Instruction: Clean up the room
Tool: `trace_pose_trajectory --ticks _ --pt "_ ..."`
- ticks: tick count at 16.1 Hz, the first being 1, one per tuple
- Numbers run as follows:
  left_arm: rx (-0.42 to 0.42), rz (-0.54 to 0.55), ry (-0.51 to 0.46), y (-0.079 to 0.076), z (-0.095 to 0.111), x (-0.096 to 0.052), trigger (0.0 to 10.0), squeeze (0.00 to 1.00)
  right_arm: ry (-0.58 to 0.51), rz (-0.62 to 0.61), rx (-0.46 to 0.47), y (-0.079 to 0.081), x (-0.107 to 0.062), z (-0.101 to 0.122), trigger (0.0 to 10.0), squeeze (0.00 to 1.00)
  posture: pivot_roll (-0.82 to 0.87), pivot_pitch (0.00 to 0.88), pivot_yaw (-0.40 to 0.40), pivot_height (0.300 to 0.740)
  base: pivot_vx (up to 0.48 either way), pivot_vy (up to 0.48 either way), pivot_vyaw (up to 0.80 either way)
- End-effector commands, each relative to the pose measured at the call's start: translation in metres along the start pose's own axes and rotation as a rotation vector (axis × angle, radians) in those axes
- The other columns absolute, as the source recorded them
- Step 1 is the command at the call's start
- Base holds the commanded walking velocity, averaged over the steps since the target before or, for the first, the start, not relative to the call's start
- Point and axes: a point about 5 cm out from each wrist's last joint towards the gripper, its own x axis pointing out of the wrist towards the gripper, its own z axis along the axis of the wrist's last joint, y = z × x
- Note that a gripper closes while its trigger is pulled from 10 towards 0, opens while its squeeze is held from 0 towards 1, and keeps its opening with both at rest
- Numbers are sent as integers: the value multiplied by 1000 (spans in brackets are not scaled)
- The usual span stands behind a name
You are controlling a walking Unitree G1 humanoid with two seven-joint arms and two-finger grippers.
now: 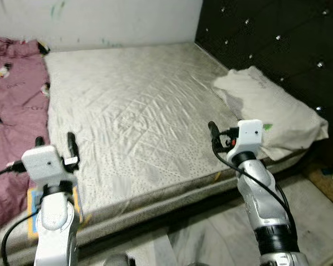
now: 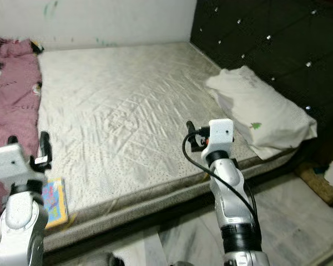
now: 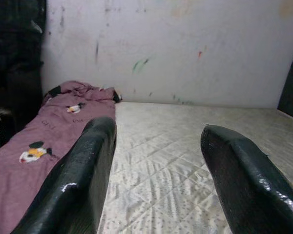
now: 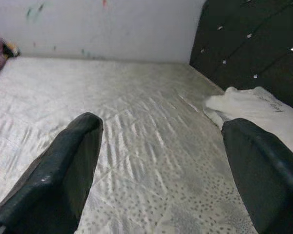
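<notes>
A bare pale mattress (image 1: pixel 139 111) lies before me. A crumpled mauve blanket (image 1: pixel 11 105) with cartoon prints covers its left side, and a white pillow (image 1: pixel 272 111) lies at the right by the black tufted headboard (image 1: pixel 277 39). A colourful book (image 2: pixel 55 202) rests on the front left edge of the mattress. My left gripper (image 1: pixel 55 144) hovers open above that front left edge, near the blanket and the book, with nothing between its fingers (image 3: pixel 83 180). My right gripper (image 1: pixel 223 136) is held open over the front right of the mattress, just left of the pillow, and is empty too.
A white wall (image 1: pixel 100 19) closes off the far side of the bed. On the floor at the right, beside the bed's corner, are a brown thing and a white scrap (image 1: pixel 327 180). Pale marble tile covers the floor along the bed's front edge.
</notes>
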Motion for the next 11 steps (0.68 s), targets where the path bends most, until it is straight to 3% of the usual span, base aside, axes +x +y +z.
trace_pose_trajectory --ticks 1,3,6,11 --pt "3 1 12 0 -1 1 10000 0 10 3 -24 1 4 2 10000 0 70 0 -58 740 0 0 800" --pt "-6 1 18 1 -2 3 10000 0 12 17 -20 5 5 1 10000 0 70 0 -51 740 0 0 672" --pt "-15 -16 29 -2 -5 6 10000 0 28 32 -3 7 8 -2 10000 0 76 0 -56 740 0 0 0" --pt "-47 -14 51 -5 -9 7 10000 0 59 39 3 6 10 -6 10000 0 69 0 -69 740 0 470 0"
